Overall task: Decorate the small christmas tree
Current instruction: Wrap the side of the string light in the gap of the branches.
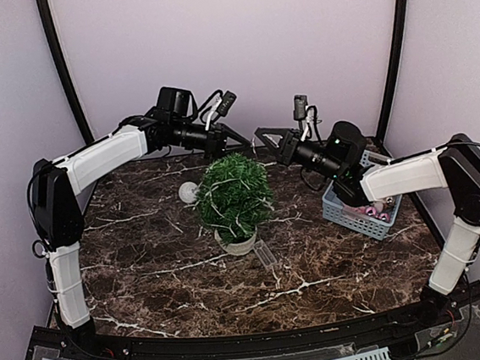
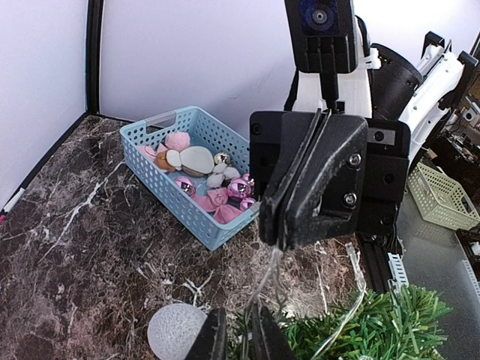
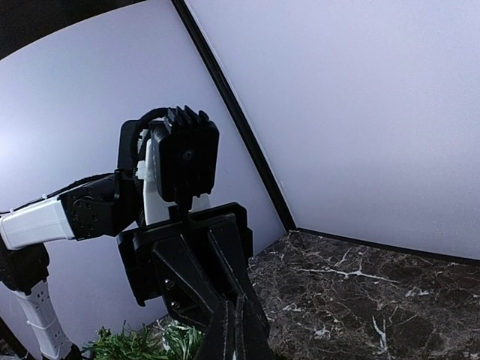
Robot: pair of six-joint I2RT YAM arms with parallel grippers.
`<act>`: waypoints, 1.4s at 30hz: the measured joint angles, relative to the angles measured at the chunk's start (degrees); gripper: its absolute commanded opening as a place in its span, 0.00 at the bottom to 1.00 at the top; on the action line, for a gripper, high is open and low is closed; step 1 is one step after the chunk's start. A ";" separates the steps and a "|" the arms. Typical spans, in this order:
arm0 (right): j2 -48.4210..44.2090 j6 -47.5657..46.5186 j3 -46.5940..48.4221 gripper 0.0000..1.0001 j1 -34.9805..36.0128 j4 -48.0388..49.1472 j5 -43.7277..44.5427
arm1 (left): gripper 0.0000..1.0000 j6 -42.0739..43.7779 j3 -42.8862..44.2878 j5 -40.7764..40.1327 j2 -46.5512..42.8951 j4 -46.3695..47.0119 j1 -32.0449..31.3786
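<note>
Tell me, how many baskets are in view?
2. A blue basket stands on the table beside the right arm; a cream basket sits beyond the table's edge, visible only from the left wrist camera.

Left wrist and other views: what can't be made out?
- Left wrist: only tips of the left tool show above the bottom edge; grip on the thin wire unclear.
- Right wrist: right tool merges with dark parts behind; small christmas tree cut by the bottom edge.
- Top external: blue basket contents partly behind the right arm, too small.
</note>
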 measured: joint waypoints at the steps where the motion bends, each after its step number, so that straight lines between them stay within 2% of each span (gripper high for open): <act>1: 0.04 0.00 0.02 0.00 0.00 -0.02 0.00 | 0.09 0.11 0.07 0.13 0.07 -0.04 0.00; 5: 0.13 0.00 0.04 0.00 0.00 0.00 0.00 | 0.00 0.70 0.42 0.55 0.50 -0.20 -0.07; 10: 0.22 0.00 0.04 0.00 0.00 0.07 0.02 | 0.00 1.18 0.74 0.26 0.70 -0.70 -0.26; 16: 0.15 -0.52 -0.13 0.37 0.00 -0.44 0.50 | 0.00 1.92 1.05 -4.15 0.70 -0.83 -0.37; 22: -1.97 -1.57 -2.82 0.56 -0.17 -3.45 3.02 | 0.00 3.54 1.05 -10.34 0.70 -0.72 -0.37; 31: -8.94 -2.47 -8.87 0.70 -0.76 -9.86 6.62 | 0.00 5.42 1.05 -14.29 0.70 -0.81 -0.37; 37: -14.34 -2.86 -13.86 0.72 -0.96 -13.77 10.34 | 0.00 5.62 0.94 -15.41 -0.55 -1.01 -0.37; 42: -18.84 -4.20 -13.77 0.73 -0.68 -19.37 12.85 | 0.00 6.05 0.90 -15.47 -3.63 -2.10 -0.39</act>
